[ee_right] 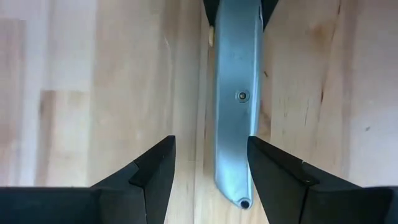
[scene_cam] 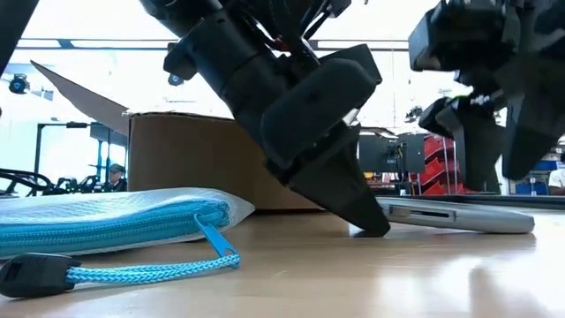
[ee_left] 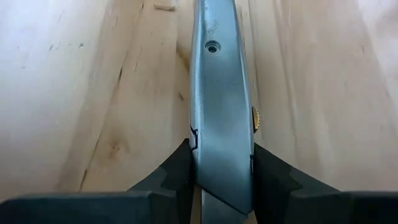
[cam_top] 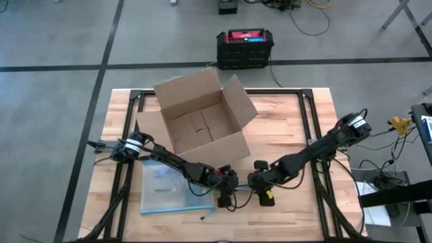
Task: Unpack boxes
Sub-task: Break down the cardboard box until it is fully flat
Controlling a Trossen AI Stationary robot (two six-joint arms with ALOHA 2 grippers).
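A grey metal utility knife (ee_left: 221,81) lies flat on the wooden table near its front edge, between my two grippers. My left gripper (ee_left: 221,155) is shut on one end of it. My right gripper (ee_right: 210,146) is open. It hangs just above the knife's other end (ee_right: 236,93), a finger on either side and touching nothing. The brown cardboard box (cam_top: 202,121) stands behind the grippers, its flaps open. A clear, blue-edged plastic bag (cam_top: 172,189) lies flat left of the grippers. My left gripper pinches the knife's two long narrow edges (ee_left: 194,149) between its two fingers, near the end toward the table's left. The fingers slant down from the left and lie in line with the knife. The knife rests flat on the table (scene_cam: 459,216).
The bag's blue strap and black tab (scene_cam: 35,274) trail toward the table's front. A black crate with a red top (cam_top: 245,47) stands on the floor beyond the far edge. Bare wood (cam_top: 290,128) shows right of the box.
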